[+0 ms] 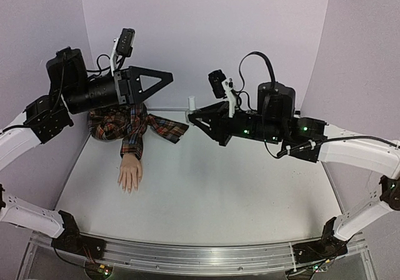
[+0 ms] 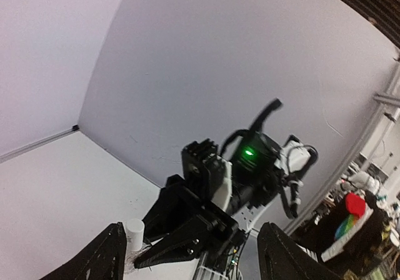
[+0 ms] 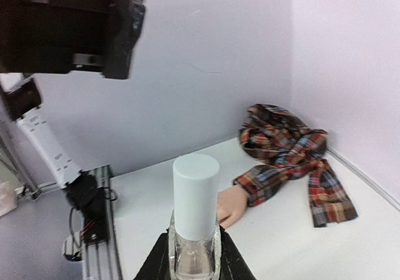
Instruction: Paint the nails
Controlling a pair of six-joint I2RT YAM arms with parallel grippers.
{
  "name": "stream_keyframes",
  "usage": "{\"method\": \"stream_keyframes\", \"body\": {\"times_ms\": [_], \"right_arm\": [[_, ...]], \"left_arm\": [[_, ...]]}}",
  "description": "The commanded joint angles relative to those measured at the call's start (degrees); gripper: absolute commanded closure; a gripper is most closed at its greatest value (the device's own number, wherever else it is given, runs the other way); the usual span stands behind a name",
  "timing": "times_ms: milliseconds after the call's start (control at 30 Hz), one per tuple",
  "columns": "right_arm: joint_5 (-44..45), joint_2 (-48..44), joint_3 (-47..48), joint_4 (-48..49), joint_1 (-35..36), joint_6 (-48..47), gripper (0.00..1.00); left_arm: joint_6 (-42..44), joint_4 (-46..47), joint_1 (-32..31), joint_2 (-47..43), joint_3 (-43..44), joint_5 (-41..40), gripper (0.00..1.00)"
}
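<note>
The flesh-coloured mannequin hand (image 1: 130, 172) lies palm down at the left of the table, its plaid sleeve (image 1: 128, 127) bunched behind it. The nails (image 1: 128, 189) are too small to make out. My right gripper (image 1: 192, 114) is shut on a small clear bottle (image 3: 195, 258) with a white cap (image 3: 195, 195), held upright above the table's back middle. In the right wrist view the hand (image 3: 231, 206) shows partly behind the bottle. My left gripper (image 1: 164, 80) is open and empty, raised above the sleeve, facing the bottle cap (image 2: 134, 233).
Pale walls enclose the table at the back and both sides. The sleeve (image 3: 287, 161) fills the back left corner. A metal rail (image 1: 187, 258) runs along the near edge, holding both arm bases.
</note>
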Motion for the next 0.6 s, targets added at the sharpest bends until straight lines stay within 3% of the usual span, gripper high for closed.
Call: {"method": "stream_keyframes", "body": {"times_ms": [0, 167, 333, 500, 567], "right_arm": [[22.41, 3.12, 5.94, -0.29, 2.69, 0.81, 1.0], [27.91, 6.62, 11.48, -4.32, 4.63, -1.69, 1.0], [28.86, 8.56, 13.82, -5.42, 5.64, -2.03, 1.0], [28.73, 9.81, 15.25, -6.36, 5.96, -2.07, 1.0], [28.35, 9.93, 15.32, -6.37, 5.91, -2.07, 1.0]], "left_arm": [[-5.57, -5.67, 0.14, 4.56, 2.99, -14.48, 0.21], [-7.15, -2.66, 0.05, 6.69, 2.96, -14.49, 0.23], [-7.76, -0.22, -0.41, 7.83, 2.84, -13.93, 0.36], [-7.45, 0.24, -0.76, 8.54, 2.45, -13.9, 0.56], [-7.18, 0.53, -0.98, 8.7, 2.26, -13.98, 0.58]]}}
